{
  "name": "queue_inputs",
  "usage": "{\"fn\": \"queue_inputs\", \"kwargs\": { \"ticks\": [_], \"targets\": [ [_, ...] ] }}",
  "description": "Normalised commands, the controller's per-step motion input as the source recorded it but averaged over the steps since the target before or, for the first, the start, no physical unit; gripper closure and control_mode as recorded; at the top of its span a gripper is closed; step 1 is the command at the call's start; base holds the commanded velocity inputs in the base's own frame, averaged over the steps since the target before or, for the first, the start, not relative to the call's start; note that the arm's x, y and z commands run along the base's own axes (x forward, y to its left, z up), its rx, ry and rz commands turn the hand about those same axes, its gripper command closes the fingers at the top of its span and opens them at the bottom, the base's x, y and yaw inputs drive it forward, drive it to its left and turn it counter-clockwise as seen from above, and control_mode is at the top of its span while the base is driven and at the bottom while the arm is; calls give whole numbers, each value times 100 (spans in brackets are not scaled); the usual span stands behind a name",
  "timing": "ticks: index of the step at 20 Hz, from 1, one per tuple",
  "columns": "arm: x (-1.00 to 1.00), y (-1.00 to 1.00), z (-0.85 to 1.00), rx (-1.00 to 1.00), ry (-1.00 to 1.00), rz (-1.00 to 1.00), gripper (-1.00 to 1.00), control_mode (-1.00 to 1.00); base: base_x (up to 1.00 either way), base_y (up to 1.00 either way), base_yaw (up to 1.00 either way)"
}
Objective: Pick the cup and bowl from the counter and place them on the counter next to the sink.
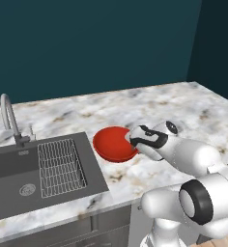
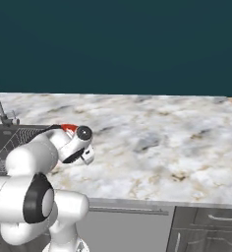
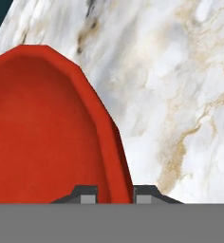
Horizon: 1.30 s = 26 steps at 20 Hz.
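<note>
Red bowl [image 1: 113, 144], one; one sink [image 1: 19, 171] with one wire rack [image 1: 60, 168] and one faucet [image 1: 9, 118]; one marble counter [image 1: 149, 106]; the white arm folds low over the counter, hand reaching toward the sink side; pincer [image 3: 115, 194] nearly closed, its two fingertips [image 3: 88, 194] straddling the bowl's near rim, one inside, one outside, gripping it; the bowl sits just ahead of the pincer, between it and the sink, on the counter
</note>
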Motion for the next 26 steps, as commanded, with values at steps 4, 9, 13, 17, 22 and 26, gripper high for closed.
{"fn": "queue_inputs", "kwargs": {
  "ticks": [4, 9, 13, 17, 22, 26],
  "targets": [
    [0, 1, 4, 0, 0, 0, 100, -100, 0, 0, 0],
    [0, 0, 0, 0, 0, 0, 100, -100, 0, 0, 0],
    [11, 0, -7, -1, 2, -3, 100, -100, 0, 0, 0],
    [41, 0, -19, -8, 7, -12, 100, -100, 0, 0, 0],
    [33, 0, -22, -7, 7, -15, 100, -100, 0, 0, 0],
    [0, 0, -21, -2, 1, -9, 100, -100, 0, 0, 0]
  ]
}}
